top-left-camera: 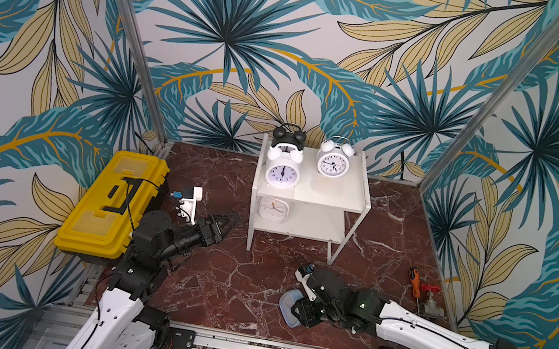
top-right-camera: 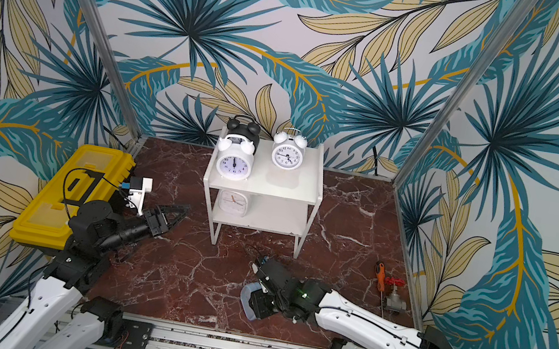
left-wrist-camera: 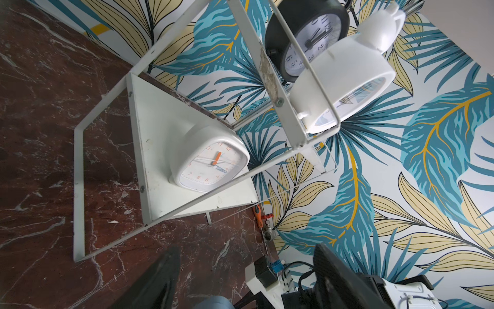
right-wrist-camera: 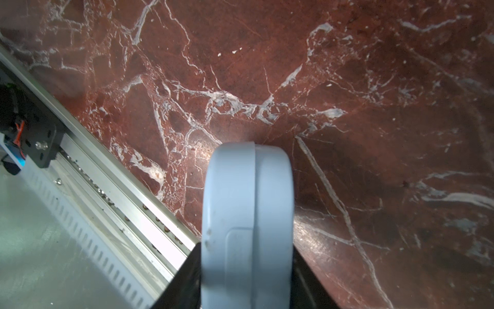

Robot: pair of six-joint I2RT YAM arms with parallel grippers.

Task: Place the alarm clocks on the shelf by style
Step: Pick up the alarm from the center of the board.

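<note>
1. A small white two-tier shelf (top-left-camera: 355,196) stands toward the back of the red-brown marbled worktop (top-left-camera: 212,280).
2. On its top board, a black round twin-bell alarm clock (top-left-camera: 289,135) sits at the back left. A white round twin-bell alarm clock (top-left-camera: 282,173) stands right in front of it, and a second white twin-bell alarm clock (top-left-camera: 333,162) stands apart on the right.
3. On the lower board, left side, a white rounded-square alarm clock (top-left-camera: 273,210) stands upright.
4. Well in front of the shelf, the right end effector (top-left-camera: 302,309) clamps a light blue rounded-square alarm clock (top-left-camera: 287,303), one finger on each face. I cannot tell whether the clock is clear of the worktop.
5. Left of the shelf, the left end effector (top-left-camera: 227,223) points toward it, fingers spread, holding nothing.
6. A yellow plastic toolbox (top-left-camera: 109,207) lies further left. An orange-handled screwdriver (top-left-camera: 415,283) and a red-wheeled metal valve (top-left-camera: 430,301) lie to the shelf's front right.
</note>
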